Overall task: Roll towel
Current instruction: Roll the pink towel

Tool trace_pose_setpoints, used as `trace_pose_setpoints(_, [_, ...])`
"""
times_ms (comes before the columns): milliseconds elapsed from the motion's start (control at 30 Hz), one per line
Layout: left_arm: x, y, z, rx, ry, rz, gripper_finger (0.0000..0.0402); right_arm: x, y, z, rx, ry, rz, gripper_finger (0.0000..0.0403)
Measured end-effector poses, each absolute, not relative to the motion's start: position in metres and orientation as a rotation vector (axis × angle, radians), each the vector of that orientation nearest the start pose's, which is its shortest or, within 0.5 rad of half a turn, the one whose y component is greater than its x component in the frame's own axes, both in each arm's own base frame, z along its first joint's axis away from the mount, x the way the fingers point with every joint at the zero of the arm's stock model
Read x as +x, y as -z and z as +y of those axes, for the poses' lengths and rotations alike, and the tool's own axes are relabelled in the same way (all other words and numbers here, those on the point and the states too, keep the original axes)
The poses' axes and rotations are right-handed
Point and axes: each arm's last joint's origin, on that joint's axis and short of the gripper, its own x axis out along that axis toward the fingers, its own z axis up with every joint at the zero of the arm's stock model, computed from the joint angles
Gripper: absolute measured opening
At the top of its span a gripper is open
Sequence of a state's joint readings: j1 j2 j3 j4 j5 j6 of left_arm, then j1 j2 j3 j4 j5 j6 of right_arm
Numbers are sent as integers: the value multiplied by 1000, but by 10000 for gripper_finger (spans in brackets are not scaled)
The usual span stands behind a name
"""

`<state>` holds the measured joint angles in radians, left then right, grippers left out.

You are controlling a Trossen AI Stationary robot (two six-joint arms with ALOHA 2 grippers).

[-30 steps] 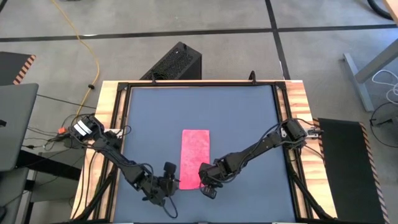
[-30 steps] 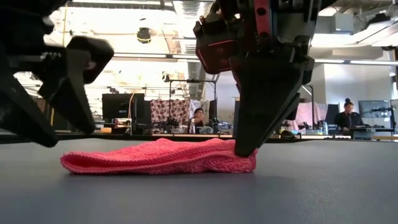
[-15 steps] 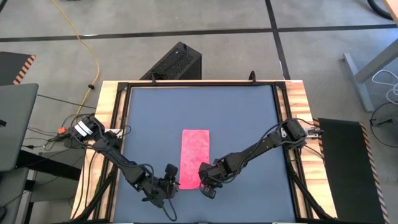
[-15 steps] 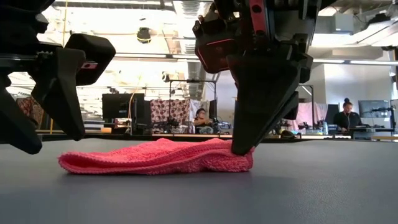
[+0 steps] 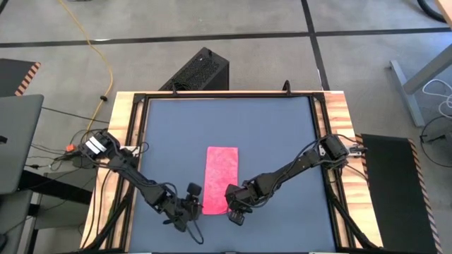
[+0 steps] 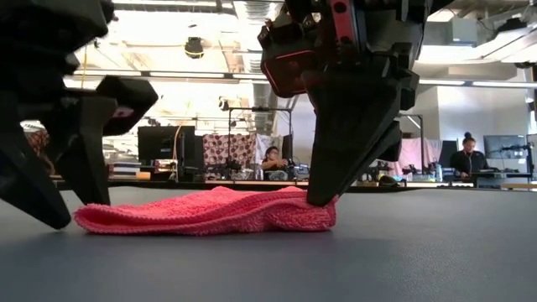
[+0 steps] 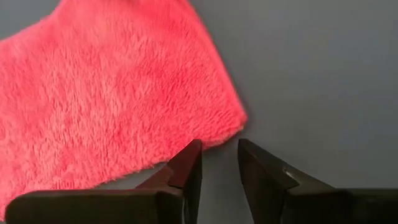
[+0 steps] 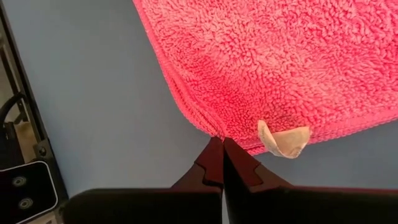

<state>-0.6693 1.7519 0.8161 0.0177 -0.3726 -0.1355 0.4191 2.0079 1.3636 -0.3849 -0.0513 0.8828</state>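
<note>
The pink towel [image 5: 221, 180] lies flat on the dark grey mat [image 5: 282, 134] as a narrow strip running from far to near. My right gripper [image 5: 233, 206] is shut at the towel's near right corner. My left gripper [image 5: 191, 204] stands low beside the near left corner [image 7: 239, 123], open by a narrow gap; its tips sit just short of that corner, and I cannot tell whether one touches the edge. In the low view the towel [image 6: 210, 211] lies between the two grippers. A small pale tag [image 8: 283, 138] sticks out of the right hem. My right gripper has its closed fingertips on the hem at the towel's near right corner [image 8: 211, 129], pinched only at their free ends. The fingers slant down from the table's right and near side. The towel stays on the mat, and that end [image 6: 323, 214] looks slightly pressed down.
The mat has bare room on every side of the towel. A wooden frame [image 5: 121, 141] borders the table, a black box [image 5: 201, 70] stands past the far edge, and a laptop [image 5: 14, 141] sits to the left. People sit at desks in the room behind [image 6: 268, 159].
My left gripper has sunk and come closer to the towel's near left corner, and the gap between its fingers has narrowed. My right gripper has edged toward the table's left, and the towel's near end has slid slightly left with it.
</note>
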Motion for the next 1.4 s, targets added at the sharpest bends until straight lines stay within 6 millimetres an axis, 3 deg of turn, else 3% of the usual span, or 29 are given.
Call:
trace_pose_setpoints(333, [259, -128, -191, 349, 241, 767, 71, 377, -161, 170, 603, 51, 1122, 18])
trace_pose_setpoints(767, [261, -129, -190, 334, 253, 765, 71, 378, -161, 169, 603, 49, 1118, 18])
trace_pose_setpoints(1000, [261, -133, -194, 410, 210, 723, 71, 377, -161, 169, 598, 57, 1118, 18])
trace_pose_setpoints(1400, [264, -131, -190, 357, 269, 763, 80, 378, -161, 168, 589, 73, 1105, 18])
